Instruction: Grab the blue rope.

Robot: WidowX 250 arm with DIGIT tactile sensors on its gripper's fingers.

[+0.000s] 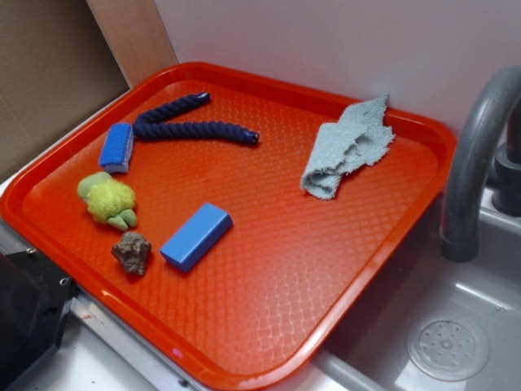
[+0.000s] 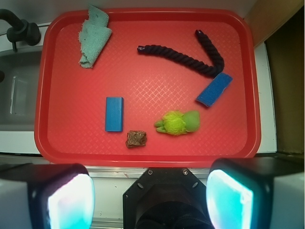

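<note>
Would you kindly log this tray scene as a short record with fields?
target: blue rope, bent in a V, lying free at the tray's back
nearest neighbour: blue sponge, at the rope's bend
other items: blue block, brown rock, green toy, grey cloth
surface: red tray
gripper: open, above the tray's near edge, holding nothing

The tray (image 1: 391, 236) is made of glossy red plastic, embossed with a fine diamond texture. The blue rope (image 1: 191, 127) is formed of thick twisted fibre strands, matt and coarse. The cloth (image 1: 346, 147) is seen as a grey-green woven rag with frayed, ragged edges. The blue block (image 1: 196, 235) is finished smooth and matt. The small brown lump (image 1: 132, 252) is rough and stone-like. The faucet (image 1: 476, 147) is finished in dull grey, and the sink (image 1: 456, 326) in smooth pale grey.
</note>
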